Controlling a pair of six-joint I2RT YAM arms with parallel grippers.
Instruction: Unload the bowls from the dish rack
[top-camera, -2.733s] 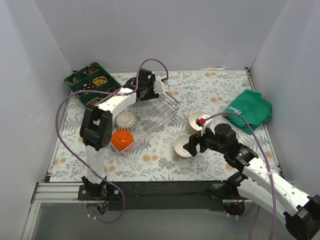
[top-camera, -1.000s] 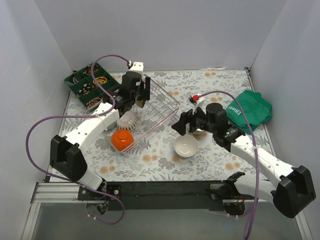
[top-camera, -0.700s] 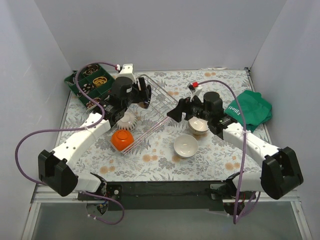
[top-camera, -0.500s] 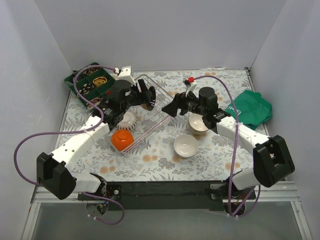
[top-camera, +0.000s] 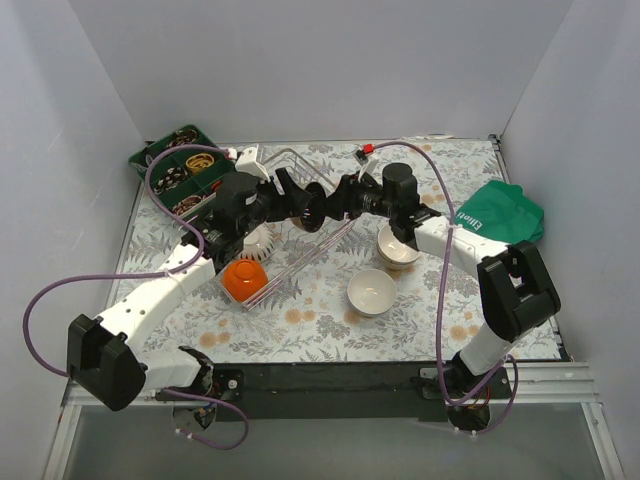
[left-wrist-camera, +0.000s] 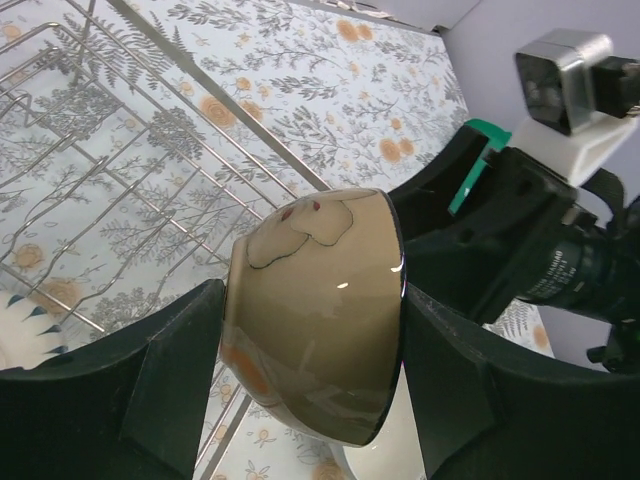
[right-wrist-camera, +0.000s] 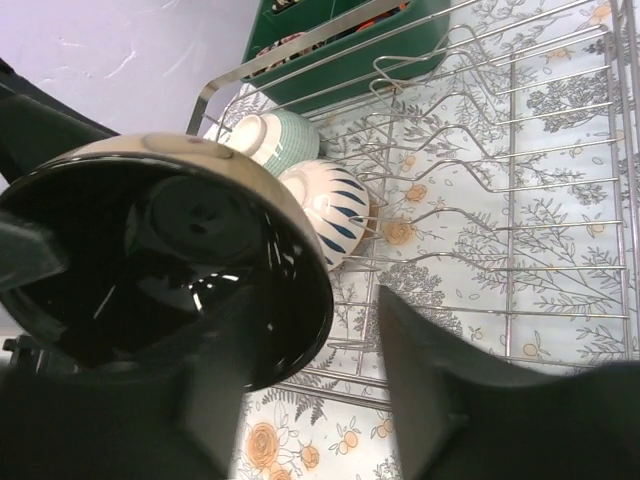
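The silver wire dish rack (top-camera: 325, 228) lies at centre left; it also shows in the left wrist view (left-wrist-camera: 120, 190) and the right wrist view (right-wrist-camera: 520, 200). My left gripper (top-camera: 296, 198) is shut on a tan bowl with a black inside (left-wrist-camera: 315, 310), held on its side above the rack's right part (top-camera: 307, 207). My right gripper (top-camera: 337, 202) is open and faces the bowl's mouth (right-wrist-camera: 170, 270), its jaws to either side of the near rim (right-wrist-camera: 335, 400). A white ribbed bowl (top-camera: 254, 241) and an orange bowl (top-camera: 243, 280) sit in the rack.
Three white bowls stand on the table, two stacked near my right arm and one (top-camera: 371, 292) nearer the front. A green compartment tray (top-camera: 182, 168) is at the back left. A green cloth (top-camera: 500, 216) lies at the right.
My left gripper has carried the tan bowl up and to the right out of the rack. My right gripper has swung left from the white bowls to meet it.
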